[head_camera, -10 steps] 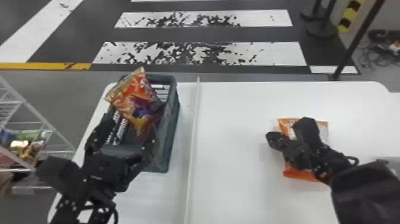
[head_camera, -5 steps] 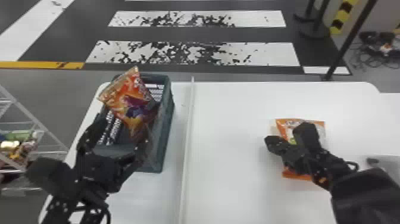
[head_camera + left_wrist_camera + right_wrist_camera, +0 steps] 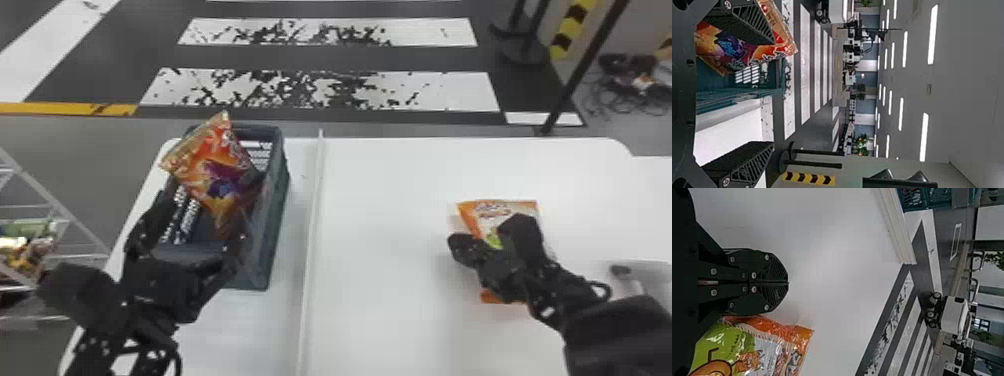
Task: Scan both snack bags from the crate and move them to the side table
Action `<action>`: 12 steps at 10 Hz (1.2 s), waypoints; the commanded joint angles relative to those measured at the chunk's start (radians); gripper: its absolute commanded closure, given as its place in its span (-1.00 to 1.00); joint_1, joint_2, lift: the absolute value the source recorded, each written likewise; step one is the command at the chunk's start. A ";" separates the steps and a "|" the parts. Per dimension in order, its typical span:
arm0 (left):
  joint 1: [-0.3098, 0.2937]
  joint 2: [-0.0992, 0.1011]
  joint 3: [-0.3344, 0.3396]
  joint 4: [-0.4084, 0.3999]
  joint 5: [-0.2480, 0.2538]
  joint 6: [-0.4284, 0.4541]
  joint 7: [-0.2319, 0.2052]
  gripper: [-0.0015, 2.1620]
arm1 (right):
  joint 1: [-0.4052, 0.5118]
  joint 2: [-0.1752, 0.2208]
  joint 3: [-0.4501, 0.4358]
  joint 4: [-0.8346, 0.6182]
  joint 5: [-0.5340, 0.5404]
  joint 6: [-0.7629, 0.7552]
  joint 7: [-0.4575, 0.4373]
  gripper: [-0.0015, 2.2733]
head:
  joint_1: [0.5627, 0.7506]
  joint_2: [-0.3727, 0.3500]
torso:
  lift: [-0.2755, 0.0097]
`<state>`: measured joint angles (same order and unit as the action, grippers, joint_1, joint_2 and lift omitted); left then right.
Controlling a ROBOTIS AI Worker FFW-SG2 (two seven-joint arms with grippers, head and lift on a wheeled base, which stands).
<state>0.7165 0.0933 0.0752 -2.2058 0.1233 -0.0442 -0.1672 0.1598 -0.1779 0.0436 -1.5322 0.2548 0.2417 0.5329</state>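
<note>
On the left of the white tabletop [image 3: 380, 300], my left gripper [image 3: 192, 225] has its fingers set wide apart at the near end of the dark crate [image 3: 281, 170], with nothing clamped between them. The orange and purple snack bag [image 3: 215, 170] leans up out of the crate; one finger covers part of it in the left wrist view, and I can't tell whether they touch. Its lower end is hard to make out. Over on the right, my right gripper [image 3: 459, 246] is closed, its fingers pressed together on nothing. The orange, white and green snack bag [image 3: 472, 215] lies on the tabletop there, its middle hidden under the arm in the head view and cut off by the right wrist view's edge.
</note>
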 commanded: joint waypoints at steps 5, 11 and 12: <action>0.003 -0.003 -0.002 -0.002 -0.001 -0.002 -0.002 -0.92 | 0.136 0.009 -0.103 -0.378 -0.305 0.135 0.004 -0.96 | 0.41 0.25 | 0.40; 0.004 -0.003 -0.003 -0.002 -0.002 -0.006 -0.002 -0.92 | 0.214 -0.005 -0.475 -0.356 -0.304 0.258 -0.039 -0.95 | 0.41 -0.46 | 0.40; 0.001 -0.001 -0.006 0.003 -0.001 -0.002 -0.002 -0.92 | 0.221 -0.017 -0.505 -0.342 -0.304 0.261 -0.037 -0.95 | 0.41 -0.60 | 0.40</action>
<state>0.7196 0.0918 0.0706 -2.2049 0.1214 -0.0484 -0.1687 0.3760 -0.1891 -0.4431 -1.8821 -0.0490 0.5023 0.4952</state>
